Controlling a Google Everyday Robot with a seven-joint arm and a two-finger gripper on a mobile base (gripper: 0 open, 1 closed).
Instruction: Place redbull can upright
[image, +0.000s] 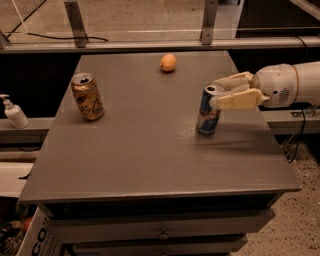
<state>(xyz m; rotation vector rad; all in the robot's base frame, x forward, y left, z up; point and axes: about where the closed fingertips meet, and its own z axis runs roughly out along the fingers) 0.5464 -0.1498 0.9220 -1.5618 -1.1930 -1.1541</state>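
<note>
The redbull can (208, 112), slim, blue and silver with a silver top, stands upright on the grey table (150, 150), right of the middle. My gripper (218, 93) reaches in from the right at the height of the can's top. Its cream fingers (239, 99) stand on either side of the can's upper part, one in front and one behind, spread much wider than the can. The white arm (287, 85) runs off the right edge.
A wider gold-orange can (88, 97) stands upright at the table's left. An orange (168, 63) lies at the back. A soap dispenser (14, 113) stands on a ledge to the left. The table's right edge is close under the arm.
</note>
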